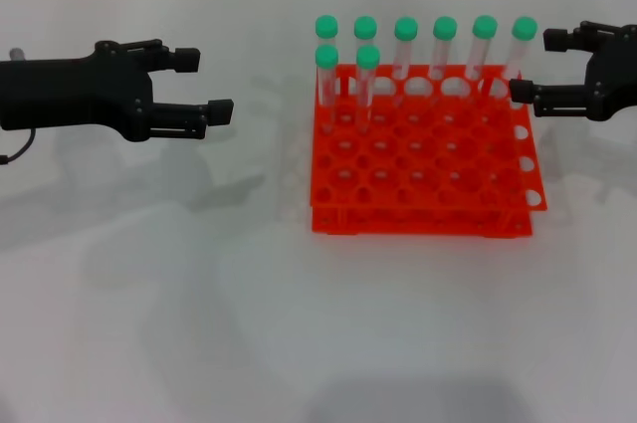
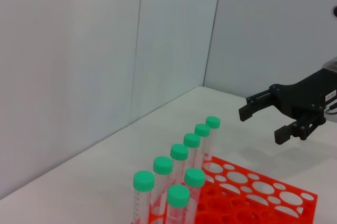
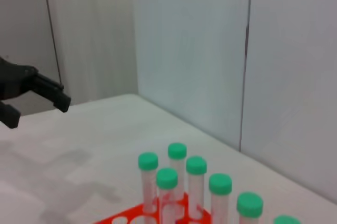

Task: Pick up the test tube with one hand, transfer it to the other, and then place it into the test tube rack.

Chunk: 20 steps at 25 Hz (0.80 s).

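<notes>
Surface (image 1: 199,294): plain white, matte, backed by pale wall panels.

Test tube rack (image 1: 423,159): bright orange-red plastic, square, 2-tier grid of round holes, seated flat on the surface right of centre in the head view. It is also seen in part in the left wrist view (image 2: 253,187).

Test tubes: 8 slim clear plastic tubes with round green caps, all upright in the rack. 6 are stood in the back row (image 1: 445,45); 2 are stood in the second row at its left end (image 1: 326,70). No tube is seen lying on the surface or held by either gripper. Which of the 8 is the task's own tube cannot be told. The same cluster is seen in the left wrist view (image 2: 179,153) and in the right wrist view (image 3: 196,166).

Left gripper (image 1: 211,85): black, 2-finger, held above the surface well to the left of the rack, pointed toward it. Its fingers are spread apart with nothing between them. It is also seen far off in the right wrist view (image 3: 37,103).

Right gripper (image 1: 537,67): black, 2-finger, with a small white label, held just beside the rack's back right corner, close to the end tube of the back row. Its fingers are spread and nothing is gripped. It is also seen in the left wrist view (image 2: 266,118).
</notes>
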Motion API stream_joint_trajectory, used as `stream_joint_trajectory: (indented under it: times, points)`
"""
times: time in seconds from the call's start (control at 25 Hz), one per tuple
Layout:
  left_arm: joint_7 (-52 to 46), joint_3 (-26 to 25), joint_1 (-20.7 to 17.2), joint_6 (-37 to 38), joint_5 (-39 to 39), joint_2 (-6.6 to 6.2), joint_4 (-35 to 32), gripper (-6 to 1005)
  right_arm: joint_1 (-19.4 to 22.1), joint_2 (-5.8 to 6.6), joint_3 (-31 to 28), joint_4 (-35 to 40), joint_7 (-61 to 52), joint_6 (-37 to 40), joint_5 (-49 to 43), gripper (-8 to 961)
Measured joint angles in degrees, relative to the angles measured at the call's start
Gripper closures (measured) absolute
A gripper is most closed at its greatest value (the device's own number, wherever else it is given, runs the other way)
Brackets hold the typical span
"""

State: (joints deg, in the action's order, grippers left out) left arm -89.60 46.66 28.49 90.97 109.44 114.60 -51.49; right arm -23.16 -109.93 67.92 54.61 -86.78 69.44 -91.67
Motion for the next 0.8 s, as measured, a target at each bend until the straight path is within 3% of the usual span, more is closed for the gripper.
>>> stream_joint_trajectory:
  times: [0.8]
  points:
    - [-0.3, 0.0, -0.1, 2.0, -0.3, -0.09, 0.0, 120, -0.2, -0.11, -0.2, 0.4, -2.2, 3.0, -3.3, 108]
